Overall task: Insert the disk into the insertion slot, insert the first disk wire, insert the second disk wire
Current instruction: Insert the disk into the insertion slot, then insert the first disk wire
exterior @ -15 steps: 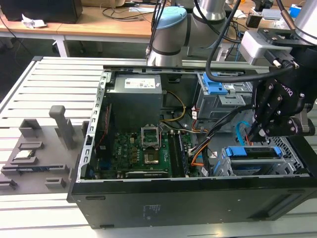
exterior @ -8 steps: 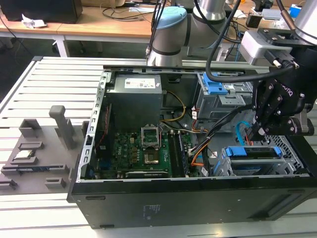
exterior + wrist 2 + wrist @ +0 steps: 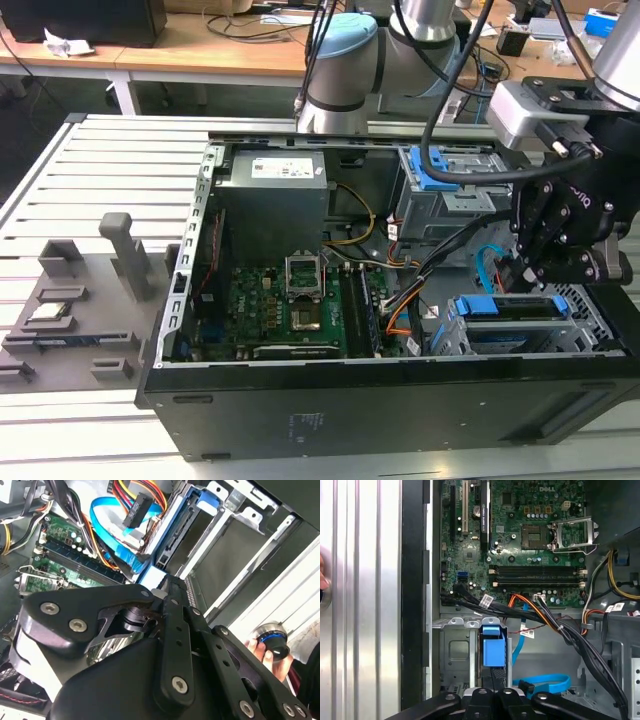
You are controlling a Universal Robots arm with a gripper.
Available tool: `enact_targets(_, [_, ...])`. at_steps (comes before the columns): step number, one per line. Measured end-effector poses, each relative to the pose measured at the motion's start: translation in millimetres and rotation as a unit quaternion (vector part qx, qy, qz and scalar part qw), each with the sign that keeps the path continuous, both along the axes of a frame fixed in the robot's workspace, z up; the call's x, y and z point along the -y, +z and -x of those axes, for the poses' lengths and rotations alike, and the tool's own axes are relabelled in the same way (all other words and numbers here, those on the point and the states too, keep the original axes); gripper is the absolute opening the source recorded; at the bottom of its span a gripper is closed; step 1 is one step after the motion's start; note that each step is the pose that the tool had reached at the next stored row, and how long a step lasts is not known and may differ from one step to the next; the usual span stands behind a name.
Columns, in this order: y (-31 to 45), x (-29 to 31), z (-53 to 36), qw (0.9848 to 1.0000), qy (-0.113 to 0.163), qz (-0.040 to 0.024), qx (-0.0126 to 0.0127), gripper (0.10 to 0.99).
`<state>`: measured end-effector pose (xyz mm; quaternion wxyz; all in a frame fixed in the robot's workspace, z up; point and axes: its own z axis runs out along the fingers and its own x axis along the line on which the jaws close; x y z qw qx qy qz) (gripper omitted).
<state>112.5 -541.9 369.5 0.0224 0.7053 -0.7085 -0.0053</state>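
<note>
The disk (image 3: 515,325), silver in a bright blue carrier, stands on edge in the insertion slot (image 3: 453,335), the low silver bay at the case's front corner on the exterior view's right. My black gripper (image 3: 525,278) hangs right over it, fingers together. In the first wrist view the gripper (image 3: 496,674) is near the top of the disk's (image 3: 492,642) blue carrier, with the slot's (image 3: 457,650) sheet metal beside it. A loose blue flat cable (image 3: 545,684) lies close by. The second wrist view shows the cable (image 3: 107,522) and a black connector (image 3: 137,510) on coloured wires hanging free beyond the gripper (image 3: 167,582).
A taller grey cage with a blue latch (image 3: 445,185) stands behind the slot. The motherboard (image 3: 290,300) and power supply (image 3: 275,190) fill the case, with black cable bundles (image 3: 570,635) crossing near the bay. Grey fixtures (image 3: 70,300) sit at the exterior view's left. A person's hand (image 3: 257,650) holds a knob outside the case.
</note>
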Motion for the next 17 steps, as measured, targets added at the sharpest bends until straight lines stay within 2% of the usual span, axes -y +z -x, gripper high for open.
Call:
enact_targets(3, [-0.6,-0.1,-3.5,1.0,0.0,0.0003,0.0,0.106])
enact_targets(11, [-0.6,-0.1,-4.2,1.0,0.0,0.0003,0.0,0.106])
enact_targets(17, [-0.6,0.0,-13.3,1.0,0.0,0.0004,0.0,0.106])
